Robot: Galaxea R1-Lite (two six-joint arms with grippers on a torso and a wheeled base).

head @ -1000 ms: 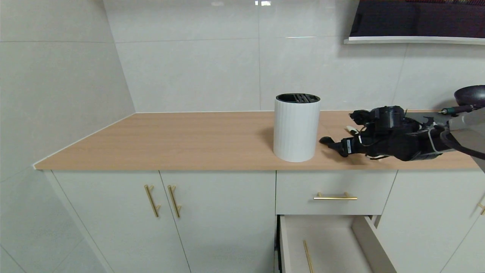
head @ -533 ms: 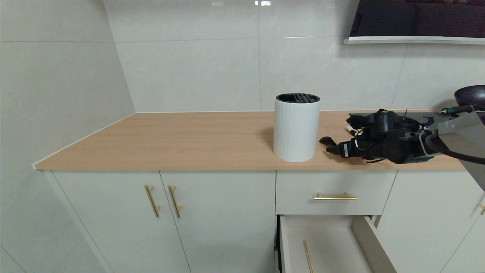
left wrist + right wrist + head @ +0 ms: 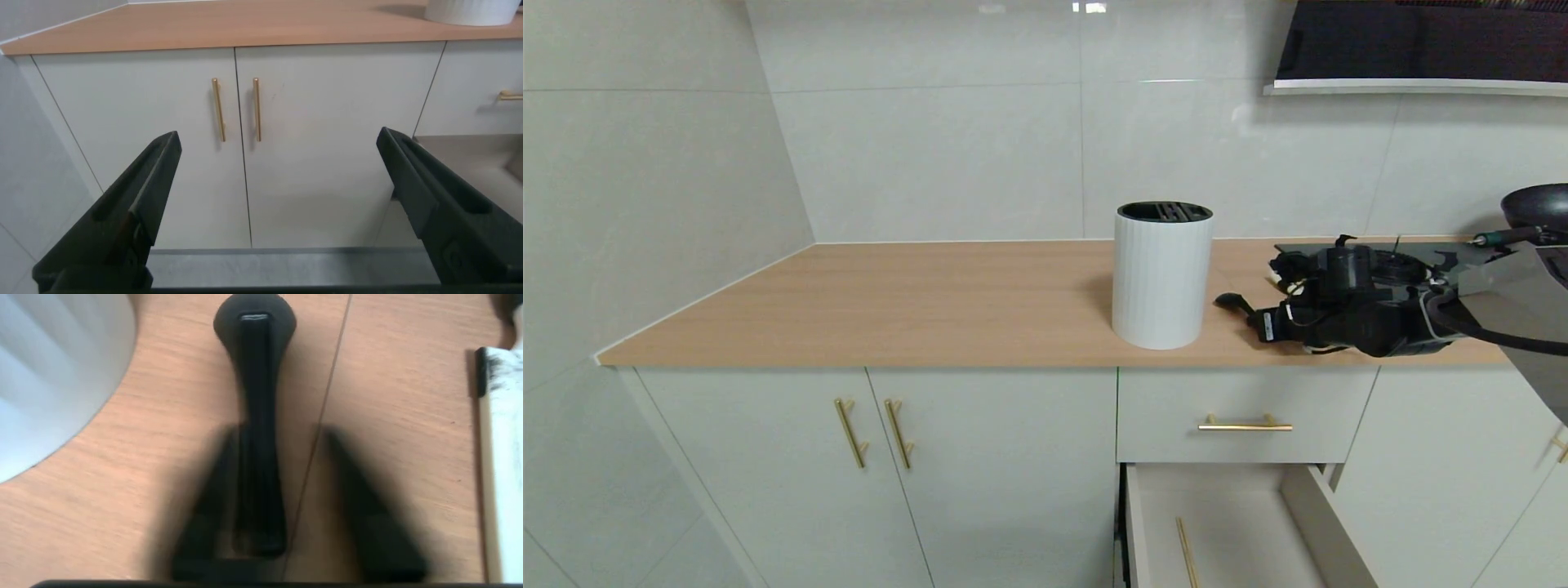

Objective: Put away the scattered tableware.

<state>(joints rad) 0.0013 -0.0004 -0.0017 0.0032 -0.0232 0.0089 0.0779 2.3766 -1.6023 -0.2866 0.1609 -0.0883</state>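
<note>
Right gripper (image 3: 282, 498): low over the countertop (image 3: 931, 302) at the right, fingers parted and straddling a black utensil (image 3: 255, 416), one finger close against it, the other standing clear; not closed on it. Black utensil: lies flat on the wood, its flared end pointing left toward the white ribbed holder (image 3: 1161, 278), near it but apart; the rest runs in under the gripper, and the kind of utensil cannot be told. Handling, as judged: rigid and light; smooth moulded surface, likely to slip under a loose pinch; best taken across the narrow waist behind the flared end, where the sides run parallel; if a blade, keep it pointing away and level. Appearance: matt black, slim, widening to a rounded end with a raised central ridge. Beside it, to the right: a pale-handled piece (image 3: 494, 457), untouched. Holder: upright, slotted dark top. Below: open drawer (image 3: 1225, 523). Left gripper (image 3: 278, 163): fingers wide apart, facing the cabinet doors, empty.
</note>
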